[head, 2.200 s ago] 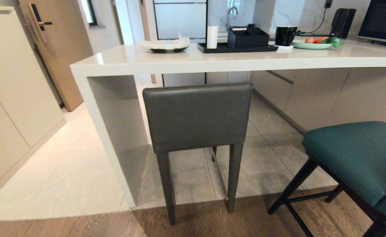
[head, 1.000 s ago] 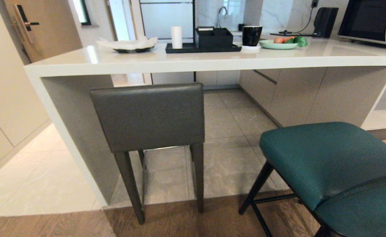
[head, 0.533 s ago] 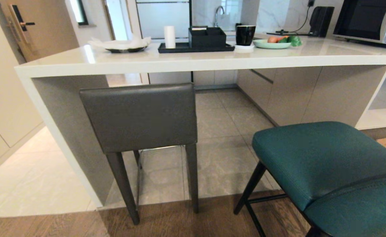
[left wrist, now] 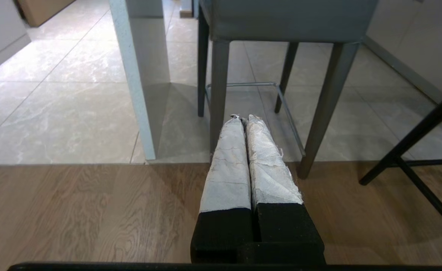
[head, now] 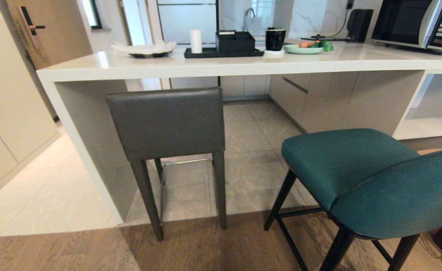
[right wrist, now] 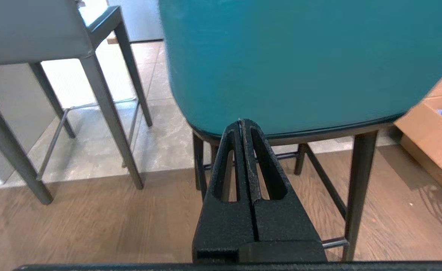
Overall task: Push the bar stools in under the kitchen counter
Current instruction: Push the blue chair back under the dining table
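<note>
Standing out from the kitchen counter [head: 221, 64], the teal bar stool [head: 360, 177] was seen just ahead of the right gripper [right wrist: 244, 122], nearer than the left gripper [left wrist: 244, 118]; both grippers' fingers were pressed together, empty.

Left stool [head: 166, 122] sat tucked under the counter [head: 213, 66], right beside its side panel [head: 81, 143]. Right stool [head: 360, 177] stood further out, well apart from the counter edge. Tray [head: 223, 52], cup [head: 275, 39], plate [head: 302, 49] & microwave [head: 416, 24] were on top.
</note>
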You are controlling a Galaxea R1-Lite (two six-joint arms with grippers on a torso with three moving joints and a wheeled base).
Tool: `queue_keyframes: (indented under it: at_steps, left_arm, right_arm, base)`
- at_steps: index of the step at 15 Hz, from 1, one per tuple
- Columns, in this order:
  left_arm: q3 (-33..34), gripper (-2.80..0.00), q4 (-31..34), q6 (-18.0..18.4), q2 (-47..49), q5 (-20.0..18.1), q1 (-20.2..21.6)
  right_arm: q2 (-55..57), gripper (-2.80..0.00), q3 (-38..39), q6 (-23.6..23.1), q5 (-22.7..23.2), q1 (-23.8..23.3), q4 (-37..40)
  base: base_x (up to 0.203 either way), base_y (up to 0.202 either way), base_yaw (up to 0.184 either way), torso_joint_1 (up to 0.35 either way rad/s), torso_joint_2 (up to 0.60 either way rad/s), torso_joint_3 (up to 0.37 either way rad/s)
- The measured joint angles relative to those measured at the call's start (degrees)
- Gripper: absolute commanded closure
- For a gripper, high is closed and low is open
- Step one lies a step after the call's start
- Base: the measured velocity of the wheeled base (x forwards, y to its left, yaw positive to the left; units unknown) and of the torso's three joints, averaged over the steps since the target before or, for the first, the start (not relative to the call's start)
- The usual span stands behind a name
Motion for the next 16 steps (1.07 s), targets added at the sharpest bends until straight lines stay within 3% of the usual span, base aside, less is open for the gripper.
queue_keyframes:
  at_steps: [7, 16]
  left_arm:
    - [0.0, 0.0, 0.0, 0.0, 0.0, 0.0, 0.1]
    - [0.0, 0.0, 0.0, 0.0, 0.0, 0.0, 0.1]
  right_arm:
    - [0.0, 0.0, 0.0, 0.0, 0.0, 0.0, 0.0]
    - [0.0, 0.0, 0.0, 0.1, 0.0, 0.0, 0.0]
  base:
    - [-0.003, -0.021, 0.0, 0.001, 0.0, 0.0]
    - [0.0, -0.189, 0.002, 0.001, 0.0, 0.004]
